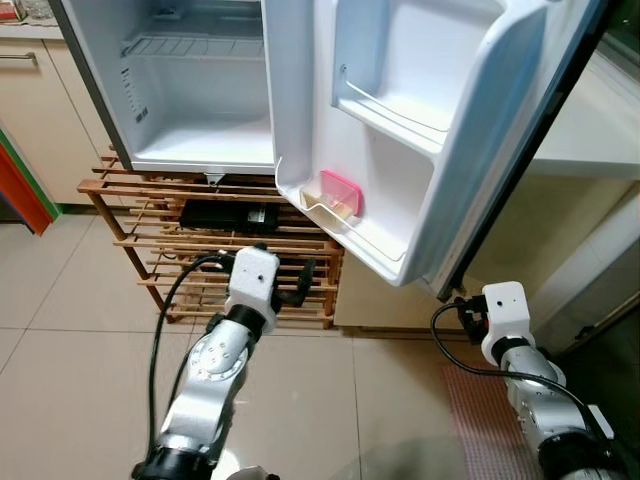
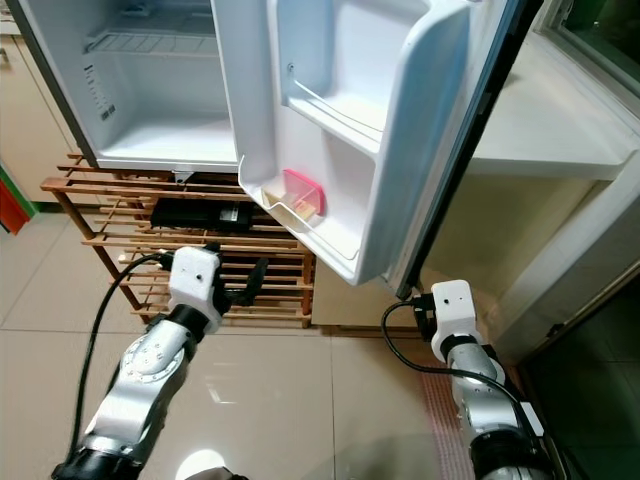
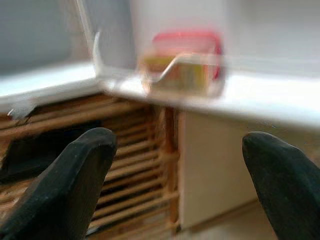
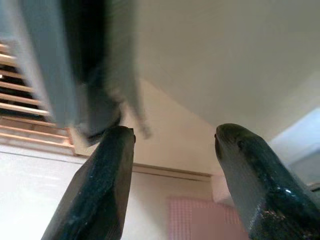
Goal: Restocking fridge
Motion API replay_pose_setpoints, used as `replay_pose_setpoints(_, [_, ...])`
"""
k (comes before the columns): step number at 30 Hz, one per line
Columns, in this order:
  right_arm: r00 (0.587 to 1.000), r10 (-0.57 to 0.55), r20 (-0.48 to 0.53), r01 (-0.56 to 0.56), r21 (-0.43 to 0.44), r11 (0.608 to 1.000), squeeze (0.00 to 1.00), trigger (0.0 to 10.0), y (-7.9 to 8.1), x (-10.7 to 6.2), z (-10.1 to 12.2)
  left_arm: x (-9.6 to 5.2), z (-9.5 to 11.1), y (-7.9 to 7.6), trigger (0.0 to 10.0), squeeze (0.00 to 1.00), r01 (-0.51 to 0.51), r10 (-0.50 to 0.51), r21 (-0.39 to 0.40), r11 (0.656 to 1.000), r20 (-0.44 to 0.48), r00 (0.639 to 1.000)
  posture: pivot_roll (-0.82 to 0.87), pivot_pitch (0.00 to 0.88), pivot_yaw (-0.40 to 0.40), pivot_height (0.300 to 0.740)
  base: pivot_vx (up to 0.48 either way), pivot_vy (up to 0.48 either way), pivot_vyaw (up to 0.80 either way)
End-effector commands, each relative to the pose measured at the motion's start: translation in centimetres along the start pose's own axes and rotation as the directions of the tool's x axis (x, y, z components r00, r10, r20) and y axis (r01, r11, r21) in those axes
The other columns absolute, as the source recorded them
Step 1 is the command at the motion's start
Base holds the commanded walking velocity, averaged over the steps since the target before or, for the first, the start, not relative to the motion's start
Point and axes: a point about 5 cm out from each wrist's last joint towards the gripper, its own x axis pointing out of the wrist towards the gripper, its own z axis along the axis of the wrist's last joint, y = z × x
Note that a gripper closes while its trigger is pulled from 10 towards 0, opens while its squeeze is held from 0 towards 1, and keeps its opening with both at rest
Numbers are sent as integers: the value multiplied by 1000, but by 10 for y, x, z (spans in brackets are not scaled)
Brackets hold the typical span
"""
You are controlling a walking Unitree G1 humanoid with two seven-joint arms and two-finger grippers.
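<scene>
The small white fridge stands open on a wooden rack, its inner shelves bare. Its door swings out toward me. A clear box with a pink lid sits in the door's lowest bin, and it appears blurred as box in the left wrist view. My left gripper hovers open in front of the rack, below and to the left of that bin, holding nothing; its fingers are spread wide. My right gripper is open and empty just under the door's lower outer corner.
A slatted wooden rack holds a black device under the fridge. Beige cabinets stand at the left, and a pale counter is behind the door at the right. A pink mat lies on the tiled floor.
</scene>
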Motion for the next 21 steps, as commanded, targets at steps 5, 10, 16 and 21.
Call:
replay_pose_setpoints(5, [997,-64,39,65,-13,998,35,10000,-22,8,18,-19,-35,-1,10000,0,60,-55,48,997,-87,995,3,0,-53,740,0,0,0])
replay_pose_setpoints(10, [994,-86,62,88,-21,996,35,10000,-34,14,32,-15,-58,-5,10000,0,66,-56,51,997,-175,983,-15,0,-64,740,0,0,0])
replay_pose_setpoints(16, [992,-75,98,72,30,997,39,10000,-29,21,45,-14,-77,-7,10000,0,67,-56,32,997,-266,962,-32,0,-60,740,0,0,0])
replay_pose_setpoints(21, [989,-17,148,2,100,995,35,10000,-12,27,58,-12,-90,-6,10000,0,66,-49,40,997,-333,942,-36,0,-57,740,0,0,0])
